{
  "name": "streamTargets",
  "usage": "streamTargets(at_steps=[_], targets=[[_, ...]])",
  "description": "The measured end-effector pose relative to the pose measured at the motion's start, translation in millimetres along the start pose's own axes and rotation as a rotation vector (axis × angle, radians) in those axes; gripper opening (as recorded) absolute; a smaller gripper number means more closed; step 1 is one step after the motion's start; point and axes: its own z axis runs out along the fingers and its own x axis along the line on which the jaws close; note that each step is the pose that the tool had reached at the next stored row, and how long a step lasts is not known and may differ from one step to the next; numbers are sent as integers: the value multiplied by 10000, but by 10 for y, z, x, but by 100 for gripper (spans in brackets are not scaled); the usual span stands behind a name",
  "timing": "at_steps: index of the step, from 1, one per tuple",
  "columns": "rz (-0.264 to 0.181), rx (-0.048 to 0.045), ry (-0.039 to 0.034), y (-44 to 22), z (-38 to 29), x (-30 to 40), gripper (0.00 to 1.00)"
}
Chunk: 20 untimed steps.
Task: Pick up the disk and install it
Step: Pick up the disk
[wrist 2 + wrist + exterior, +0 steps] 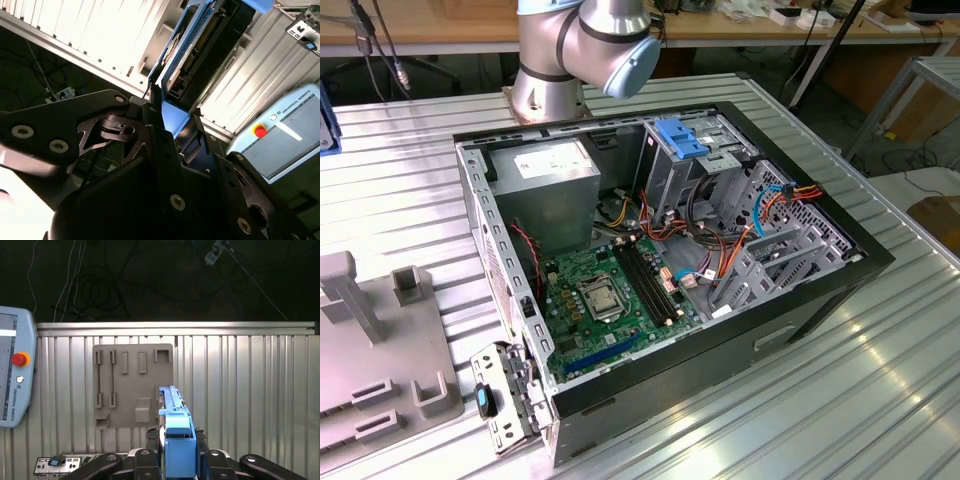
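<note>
i am clamping my black gripper (177, 456) on the flat grey metal disk in bright blue rails (175, 422), edgewise over the ribbed silver table (250, 390), risking a twist or slip from so narrow a hold.

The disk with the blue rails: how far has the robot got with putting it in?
Done: pickup. In hand: in both wrist views the disk sits clamped between the jaws, with the grey fixture plate beyond it. Left: installation; the open computer case in the exterior view has not received it.
</note>
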Motion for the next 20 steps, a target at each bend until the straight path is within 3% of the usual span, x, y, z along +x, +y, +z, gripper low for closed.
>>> streamTargets(at_steps=[11,18,20], targets=[[0,0,0,-299,5,-4,37],[0,1,0,-572,9,-8,37],[1,1,-1,-619,10,-8,37]])
